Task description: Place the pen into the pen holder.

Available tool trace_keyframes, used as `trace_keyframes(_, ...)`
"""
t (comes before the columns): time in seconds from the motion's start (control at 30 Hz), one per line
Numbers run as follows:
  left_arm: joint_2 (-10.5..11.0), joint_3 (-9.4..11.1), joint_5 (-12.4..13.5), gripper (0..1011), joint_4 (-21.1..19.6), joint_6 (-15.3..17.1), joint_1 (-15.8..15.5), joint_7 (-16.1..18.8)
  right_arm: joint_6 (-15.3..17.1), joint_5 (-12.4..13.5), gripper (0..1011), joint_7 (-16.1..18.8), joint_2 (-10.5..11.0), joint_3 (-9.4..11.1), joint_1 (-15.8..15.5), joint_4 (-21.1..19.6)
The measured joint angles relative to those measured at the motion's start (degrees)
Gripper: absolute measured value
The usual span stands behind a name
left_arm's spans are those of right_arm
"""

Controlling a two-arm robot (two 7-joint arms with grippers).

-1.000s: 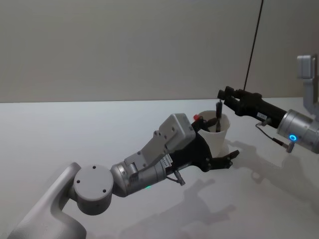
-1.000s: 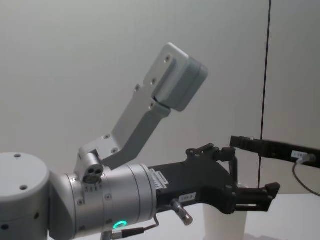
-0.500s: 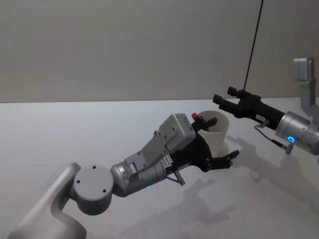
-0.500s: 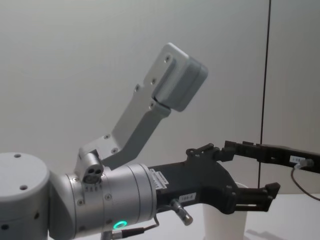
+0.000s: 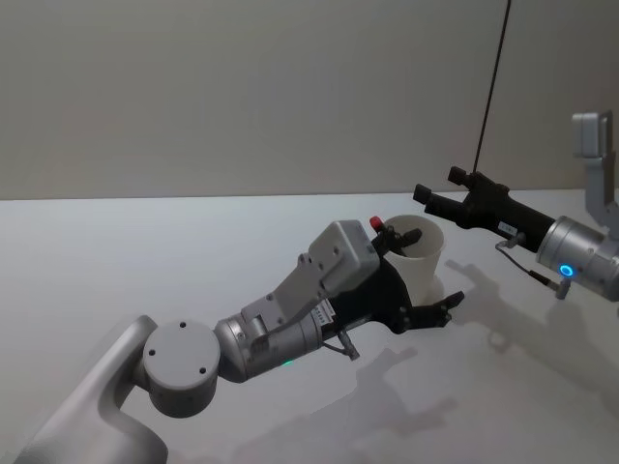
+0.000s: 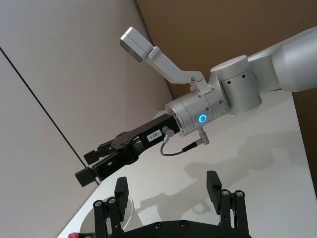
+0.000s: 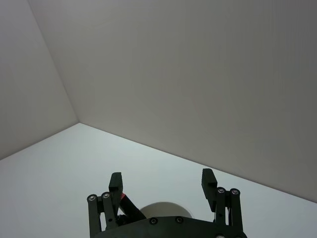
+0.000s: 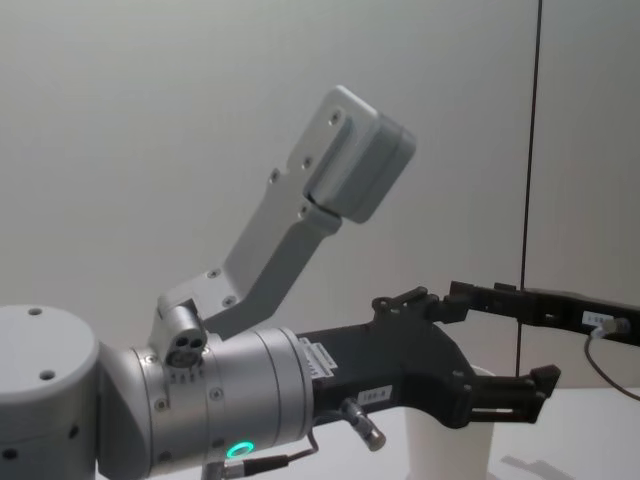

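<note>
1. The pen holder (image 5: 417, 259), a white paper cup, stands upright on the pale desk (image 5: 116, 261), mouth up, well in from the desk's far edge where it meets the wall.
2. The pen (image 5: 392, 235) is inside the cup: a dark shaft leans against the rim on the robot's left side, its red end poking out just above the rim. Its long axis is tilted, low end in the cup, red end up and toward the left.
3. The left gripper (image 5: 426, 295) sits around the cup with its black fingers spread wide, one finger (image 5: 447, 304) on the near right side just below rim height; whether the fingers touch the cup wall cannot be told. It grips nothing that can be seen.
4. The right gripper (image 5: 433, 197) hangs in the air just right of the cup and a little above its rim, pointing toward the left. Its fingers stand apart and empty in the right wrist view (image 7: 163, 186).
5. Open desk lies left of and in front of the cup; the right arm's shadow falls on the desk to the right.
</note>
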Motion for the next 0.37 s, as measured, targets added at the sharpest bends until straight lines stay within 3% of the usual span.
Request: trace_keyframes(0.37,0.0,0.0,0.0,1004,0.0,0.0,0.0,0.0,-0.1,0.1,1001,-0.1,0.1,0.0,-0.1,0.0)
